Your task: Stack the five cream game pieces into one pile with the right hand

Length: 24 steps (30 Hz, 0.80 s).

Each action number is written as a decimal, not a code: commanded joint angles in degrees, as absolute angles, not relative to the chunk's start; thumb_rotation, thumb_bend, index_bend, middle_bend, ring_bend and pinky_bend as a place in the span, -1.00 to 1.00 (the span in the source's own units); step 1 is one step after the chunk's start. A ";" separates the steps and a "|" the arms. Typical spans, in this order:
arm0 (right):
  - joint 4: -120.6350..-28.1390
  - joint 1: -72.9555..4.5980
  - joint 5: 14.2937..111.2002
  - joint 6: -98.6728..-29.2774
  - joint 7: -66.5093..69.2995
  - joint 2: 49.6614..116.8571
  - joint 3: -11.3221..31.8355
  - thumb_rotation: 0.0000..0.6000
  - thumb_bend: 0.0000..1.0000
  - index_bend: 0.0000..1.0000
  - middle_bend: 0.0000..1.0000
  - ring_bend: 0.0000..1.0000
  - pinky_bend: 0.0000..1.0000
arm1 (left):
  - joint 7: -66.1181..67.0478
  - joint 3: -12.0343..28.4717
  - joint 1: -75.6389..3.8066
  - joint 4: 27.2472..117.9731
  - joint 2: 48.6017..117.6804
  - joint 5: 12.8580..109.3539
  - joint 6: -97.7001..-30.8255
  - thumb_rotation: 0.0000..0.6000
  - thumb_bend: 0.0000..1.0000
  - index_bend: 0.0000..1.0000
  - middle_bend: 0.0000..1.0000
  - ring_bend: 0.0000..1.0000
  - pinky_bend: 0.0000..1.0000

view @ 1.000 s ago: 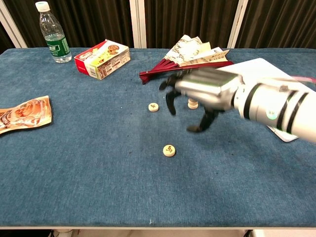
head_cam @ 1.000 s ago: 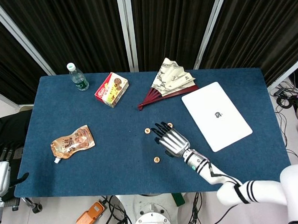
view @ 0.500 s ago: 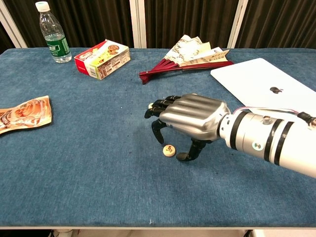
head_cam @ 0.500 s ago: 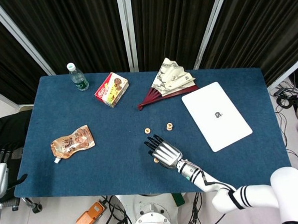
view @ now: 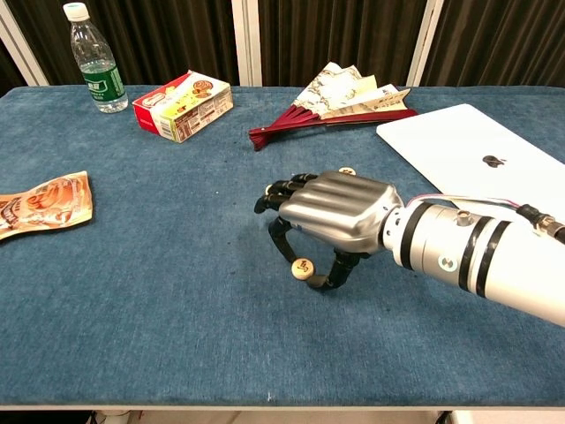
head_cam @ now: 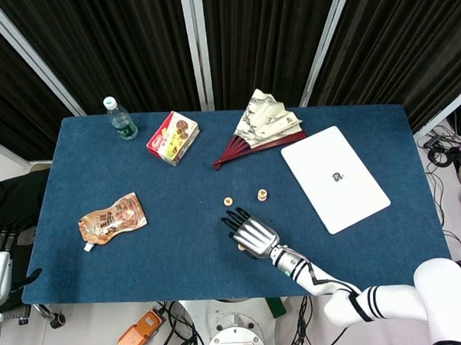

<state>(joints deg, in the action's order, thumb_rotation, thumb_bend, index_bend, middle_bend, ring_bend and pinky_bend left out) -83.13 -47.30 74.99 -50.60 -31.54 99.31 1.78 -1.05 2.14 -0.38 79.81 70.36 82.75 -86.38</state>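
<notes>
Now lowered onto near game piece [view: 303, 268], right hand [view: 334, 215] fingertips pinching it (small stack [head_cam: 262, 194] waiting beyond); ready for lifting.

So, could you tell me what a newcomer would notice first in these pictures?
Probably the silver right hand at the table's near middle, fingers curled around a cream game piece. Then the white laptop on the right, and the paper fan spread open at the back edge.
</notes>
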 commanded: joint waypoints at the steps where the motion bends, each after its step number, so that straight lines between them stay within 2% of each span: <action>1: -83.31 -47.08 75.17 -51.37 -30.45 98.66 2.75 1.00 -0.10 0.18 -0.71 -0.83 -0.76 | -1.15 2.15 -0.35 79.79 70.35 82.73 -86.38 1.00 -1.00 -0.73 -0.79 -0.85 -0.99; 9: -82.53 -47.81 68.93 -51.95 -29.10 94.08 9.83 1.00 -0.09 0.18 -0.71 -0.83 -0.76 | -0.74 2.18 -0.57 80.19 70.26 83.03 -86.27 1.00 -1.00 -0.73 -0.79 -0.85 -0.99; 13: -80.26 -48.56 64.50 -50.88 -29.67 93.14 12.06 1.00 -0.09 0.17 -0.71 -0.83 -0.76 | -0.39 2.15 -0.69 80.52 70.22 83.00 -86.01 1.00 -1.00 -0.73 -0.79 -0.85 -0.99; 24: -73.68 -50.19 58.47 -48.49 -29.52 94.82 13.03 1.00 -0.09 0.14 -0.71 -0.83 -0.76 | 0.67 2.23 -0.93 81.47 69.84 82.75 -85.60 1.00 -1.00 -0.73 -0.79 -0.85 -0.99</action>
<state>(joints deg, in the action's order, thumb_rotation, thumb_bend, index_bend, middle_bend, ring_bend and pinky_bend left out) -74.02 -49.95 58.69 -48.76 -29.61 94.54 13.00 0.65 2.23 -0.92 81.45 69.86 82.77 -85.62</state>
